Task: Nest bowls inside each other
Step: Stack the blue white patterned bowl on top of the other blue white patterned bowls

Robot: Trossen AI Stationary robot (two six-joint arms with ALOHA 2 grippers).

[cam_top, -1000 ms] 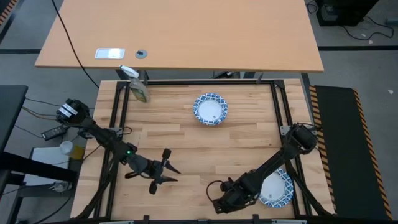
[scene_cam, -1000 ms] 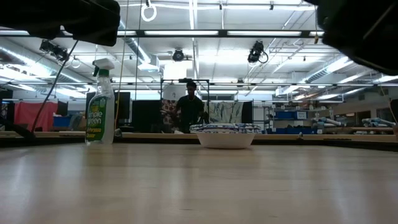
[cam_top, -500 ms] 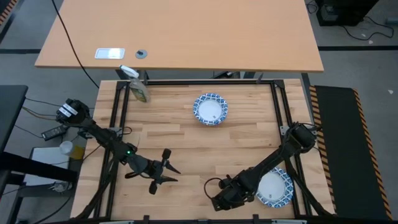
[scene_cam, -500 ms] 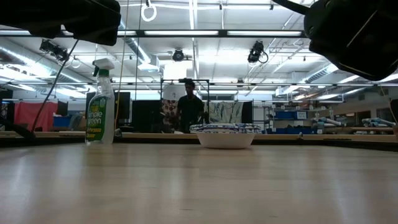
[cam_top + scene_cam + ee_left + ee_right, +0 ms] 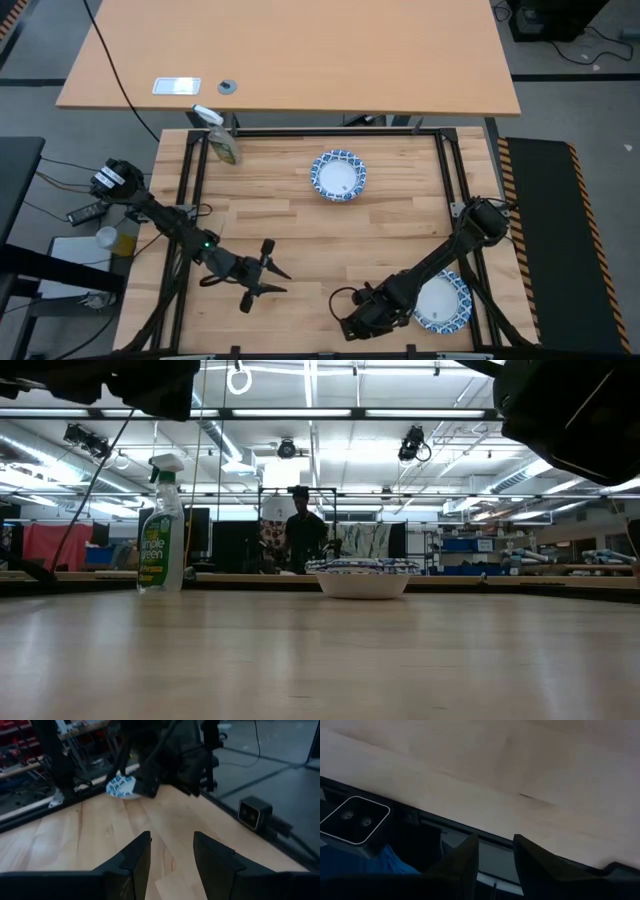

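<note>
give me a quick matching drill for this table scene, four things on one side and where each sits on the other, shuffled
Things:
1. spray bottle
2. bowl stack
3. second bowl
4. left gripper

Places:
A. near right corner of the table, partly under the right arm
B. far left corner of the table, standing by the frame
C. far side of the table, near the middle
D. near side, left of centre, fingers apart over bare wood

Pairs: 1-B, 2-C, 3-A, 4-D
</note>
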